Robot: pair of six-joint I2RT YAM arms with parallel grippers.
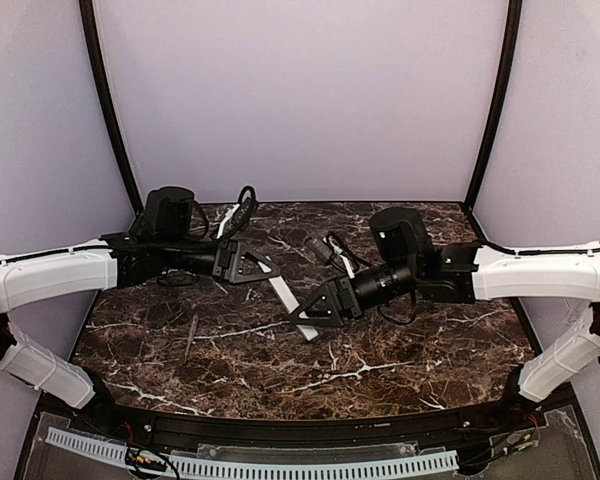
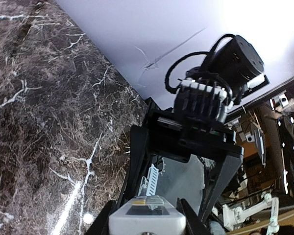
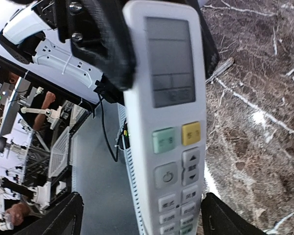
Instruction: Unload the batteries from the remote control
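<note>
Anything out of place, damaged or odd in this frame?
Nothing looks damaged or spilled. The remote control is gripped at one end by the left gripper, while the right gripper stands open around its other end. A thin grey stick lies loose on the table. No batteries visible.

Only clear sign: power symbol on square grey btn point(image 3: 165, 176) of remote control point(image 3: 161, 98), right wrist view, at 6 o'clock from green btn point(image 3: 164, 140). At 2 o'clock from power btn, rocker btn point(image 3: 192, 166) w/ up & down arrows. Green btn & yellow btn point(image 3: 191, 133) carry small print, too blurred to read; same for white btns point(image 3: 179, 208) toward 6 o'clock. LCD point(image 3: 170, 61) shows faint marks, illegible. Top & left wrist views: nothing legible
</note>
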